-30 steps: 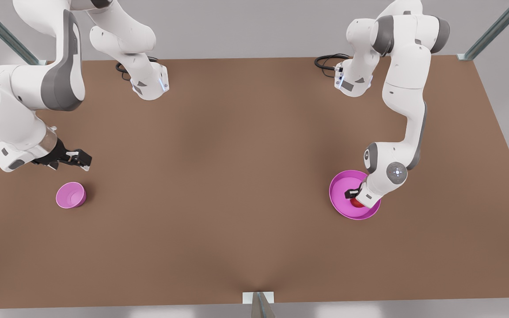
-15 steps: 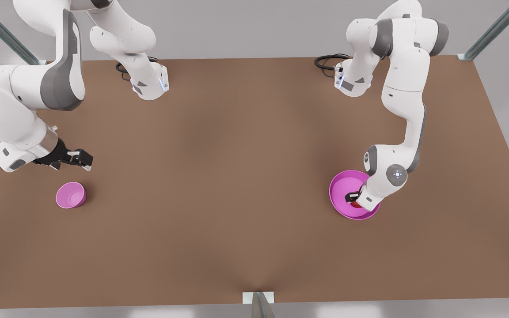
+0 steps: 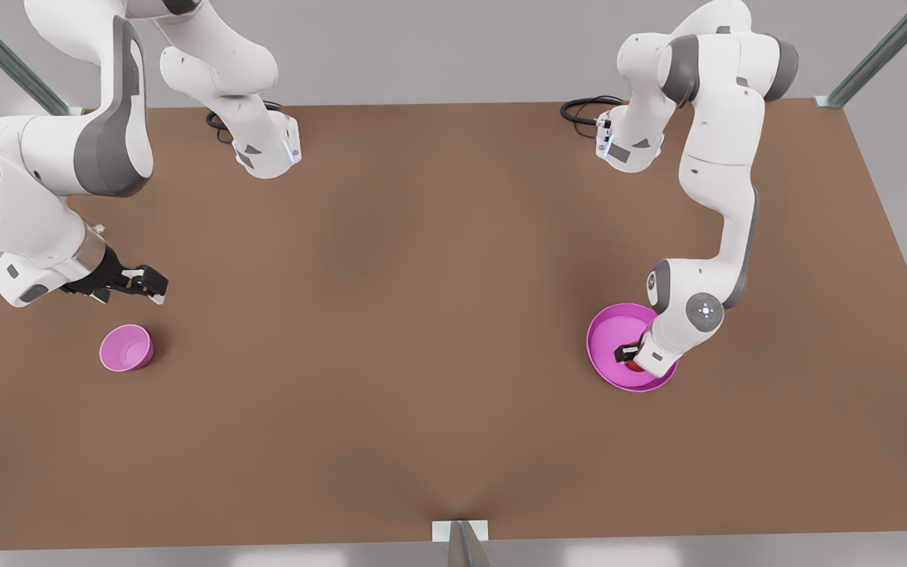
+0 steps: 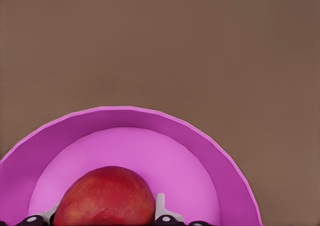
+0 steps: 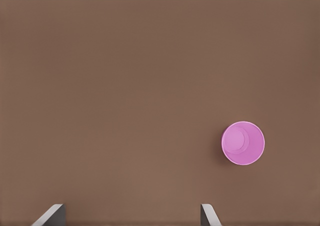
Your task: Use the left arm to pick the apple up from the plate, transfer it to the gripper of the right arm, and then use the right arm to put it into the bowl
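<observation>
My left gripper (image 3: 631, 358) brackets the apple (image 4: 105, 196) on the plate (image 4: 210, 151), grip unconfirmed; right gripper (image 3: 145, 284) spread near the bowl (image 3: 127, 347), waiting; handover remains.

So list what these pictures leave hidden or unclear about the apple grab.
- Apple: its lower part is cut off by the left wrist view's edge; in the front view the arm's wrist covers most of it.
- Left gripper over the plate: whether its fingers actually press the apple cannot be told.
- Right gripper waits open by the bowl; only its fingertips show in its wrist view.
</observation>
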Robot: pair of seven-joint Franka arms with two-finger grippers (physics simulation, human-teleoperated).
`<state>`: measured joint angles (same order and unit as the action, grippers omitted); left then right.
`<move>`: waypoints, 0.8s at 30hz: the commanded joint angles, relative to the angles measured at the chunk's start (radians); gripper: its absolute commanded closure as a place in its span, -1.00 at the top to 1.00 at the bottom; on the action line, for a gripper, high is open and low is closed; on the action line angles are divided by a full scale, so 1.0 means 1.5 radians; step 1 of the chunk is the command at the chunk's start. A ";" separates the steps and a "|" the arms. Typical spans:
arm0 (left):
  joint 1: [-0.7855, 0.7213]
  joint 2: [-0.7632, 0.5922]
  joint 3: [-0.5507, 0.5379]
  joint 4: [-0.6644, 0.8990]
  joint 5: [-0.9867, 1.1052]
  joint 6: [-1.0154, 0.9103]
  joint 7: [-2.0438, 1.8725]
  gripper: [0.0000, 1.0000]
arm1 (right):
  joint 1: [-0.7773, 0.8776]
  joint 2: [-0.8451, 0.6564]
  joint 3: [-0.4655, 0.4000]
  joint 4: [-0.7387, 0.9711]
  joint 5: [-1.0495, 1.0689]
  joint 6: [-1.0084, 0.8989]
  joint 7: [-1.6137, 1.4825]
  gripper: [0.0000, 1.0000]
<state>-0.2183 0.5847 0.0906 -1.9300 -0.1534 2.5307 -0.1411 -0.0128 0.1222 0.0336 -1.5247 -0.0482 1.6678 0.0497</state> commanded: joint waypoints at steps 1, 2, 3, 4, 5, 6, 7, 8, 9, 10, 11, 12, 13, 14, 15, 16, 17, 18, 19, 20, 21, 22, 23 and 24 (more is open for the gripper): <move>-0.001 -0.016 0.000 0.000 -0.006 -0.007 0.013 0.39 | 0.000 -0.001 0.000 0.001 0.000 0.000 0.001 1.00; -0.001 -0.031 0.000 0.000 -0.006 -0.019 0.020 0.38 | 0.001 -0.001 0.000 0.001 0.000 0.000 0.001 1.00; 0.000 -0.052 0.001 0.000 -0.005 -0.032 0.027 0.37 | 0.000 -0.001 0.000 0.001 0.000 0.000 0.001 1.00; 0.002 -0.078 0.001 0.015 -0.005 -0.089 0.036 0.34 | 0.001 -0.001 0.000 0.002 0.000 0.000 0.001 1.00; 0.002 -0.093 0.001 0.028 -0.005 -0.118 0.042 0.34 | 0.000 -0.001 0.000 0.002 0.000 0.000 0.001 1.00; 0.002 -0.115 0.001 0.058 -0.005 -0.167 0.046 0.34 | 0.001 -0.001 0.000 0.003 0.000 0.000 0.001 1.00; -0.003 -0.122 -0.003 0.136 -0.008 -0.280 0.051 0.34 | 0.001 -0.001 0.000 0.003 0.000 0.000 0.002 1.00; -0.004 -0.121 -0.025 0.187 -0.037 -0.340 0.060 0.34 | -0.001 -0.001 0.000 0.004 0.000 0.000 0.001 1.00; -0.005 -0.121 -0.031 0.199 -0.106 -0.342 0.099 0.34 | 0.002 -0.001 0.000 0.003 0.000 0.000 0.003 1.00; -0.005 -0.119 -0.036 0.216 -0.208 -0.342 0.170 0.34 | -0.001 -0.001 0.000 0.003 0.000 0.000 0.001 1.00; -0.005 -0.116 -0.040 0.219 -0.271 -0.342 0.219 0.34 | 0.002 -0.001 0.000 0.003 0.000 0.000 0.003 1.00; -0.008 -0.111 -0.058 0.225 -0.310 -0.343 0.257 0.34 | 0.002 -0.001 0.000 0.004 0.000 0.000 0.003 1.00; -0.010 -0.109 -0.093 0.231 -0.327 -0.342 0.269 0.34 | 0.003 -0.001 0.000 0.004 0.000 0.000 0.003 1.00; -0.010 -0.107 -0.096 0.244 -0.369 -0.342 0.295 0.34 | 0.003 -0.001 0.001 0.003 0.000 0.000 0.003 1.00; -0.014 -0.094 -0.107 0.260 -0.411 -0.341 0.433 0.35 | 0.003 -0.001 0.001 0.004 0.000 0.000 0.004 1.00; -0.015 -0.070 -0.124 0.277 -0.452 -0.339 0.561 0.35 | 0.004 -0.001 0.001 0.004 0.000 0.000 0.004 1.00; -0.015 -0.034 -0.161 0.298 -0.519 -0.304 0.718 0.35 | 0.004 -0.001 0.001 0.004 0.000 0.000 0.004 1.00; -0.019 -0.022 -0.169 0.308 -0.584 -0.284 0.833 0.35 | 0.004 -0.001 0.002 0.004 0.001 0.000 0.004 1.00; -0.020 -0.018 -0.170 0.313 -0.613 -0.281 0.927 0.35 | 0.004 -0.001 0.005 0.004 0.011 0.000 0.005 1.00; -0.024 0.001 -0.170 0.329 -0.658 -0.280 1.019 0.35 | 0.004 -0.001 0.006 0.004 0.061 0.000 0.013 1.00; -0.024 0.028 -0.188 0.354 -0.738 -0.279 1.116 0.35 | 0.004 -0.001 0.007 0.003 0.118 0.000 0.040 1.00; -0.032 0.061 -0.197 0.388 -0.762 -0.275 1.151 0.35 | 0.006 0.003 0.018 0.003 0.146 0.000 0.065 1.00; -0.041 0.084 -0.198 0.410 -0.811 -0.267 1.221 0.35 | 0.011 0.004 0.032 0.003 0.171 0.002 0.106 1.00; -0.054 0.108 -0.199 0.431 -0.861 -0.253 1.288 0.35 | 0.017 0.005 0.041 0.003 0.204 0.005 0.147 1.00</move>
<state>-0.2935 0.7340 -0.2056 -1.2967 -1.2481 2.1246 0.5554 -0.0056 0.1361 0.0843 -1.5205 0.1572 1.6702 0.0858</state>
